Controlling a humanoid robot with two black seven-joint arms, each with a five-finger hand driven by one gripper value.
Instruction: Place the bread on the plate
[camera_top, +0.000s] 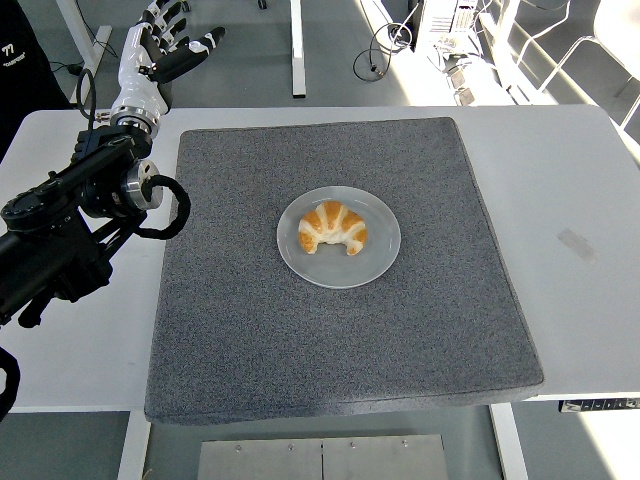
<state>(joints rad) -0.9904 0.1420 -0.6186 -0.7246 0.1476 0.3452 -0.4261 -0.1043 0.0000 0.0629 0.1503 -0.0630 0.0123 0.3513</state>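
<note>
Croissant (333, 229): lies on white plate (383, 262) at frame centre, long axis apparently left-right. Left hand (152, 45): upper left of frame, well apart from it, fingers spread, holding nothing.

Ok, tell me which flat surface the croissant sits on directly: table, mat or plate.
The white plate. The croissant lies on it; the plate rests on the grey mat, which covers the white table.

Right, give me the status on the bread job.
Done: the bread lies on the plate, in the middle of the grey mat. In hand: nothing; the left hand is raised at the table's far left, fingers spread, holding nothing. Left: nothing visible.
</note>
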